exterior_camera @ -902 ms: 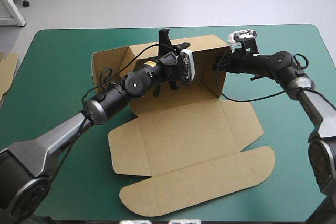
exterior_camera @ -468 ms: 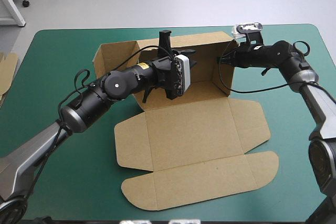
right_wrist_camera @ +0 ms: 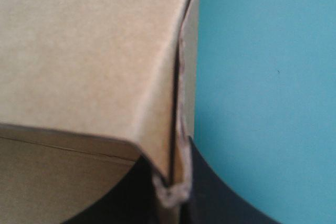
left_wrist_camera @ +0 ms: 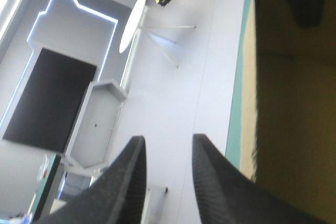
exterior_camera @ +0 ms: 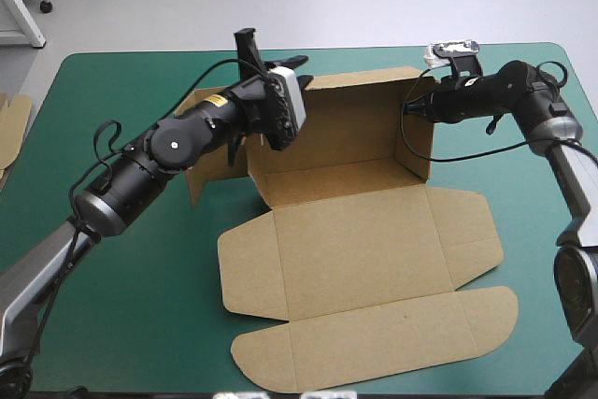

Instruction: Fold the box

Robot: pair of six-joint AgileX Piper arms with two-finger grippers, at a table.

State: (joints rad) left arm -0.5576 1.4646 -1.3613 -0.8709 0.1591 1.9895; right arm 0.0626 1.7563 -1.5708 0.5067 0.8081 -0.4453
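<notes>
The brown box (exterior_camera: 346, 137) stands at the middle of the teal-green table with its back and side walls raised and its lid (exterior_camera: 374, 259) lying flat toward the front. My right gripper (exterior_camera: 416, 105) is shut on the top corner of the right wall; in the right wrist view the board's edge (right_wrist_camera: 178, 103) runs down between my black fingers (right_wrist_camera: 170, 179). My left gripper (exterior_camera: 295, 64) hovers above the back left corner of the box, fingers a little apart and holding nothing. In the left wrist view my left gripper (left_wrist_camera: 169, 139) points into the room, with the box wall (left_wrist_camera: 294, 103) beside it.
A piece of spare brown board (exterior_camera: 11, 123) shows at the table's left edge. Bare teal-green cover (exterior_camera: 112, 259) lies to the left and front left of the box. The left side wall (exterior_camera: 201, 151) leans outward under my left arm.
The box has slid to the right with my right gripper holding its wall. My left arm has drawn back to the left, out of the box's inside, to above the back left corner.
</notes>
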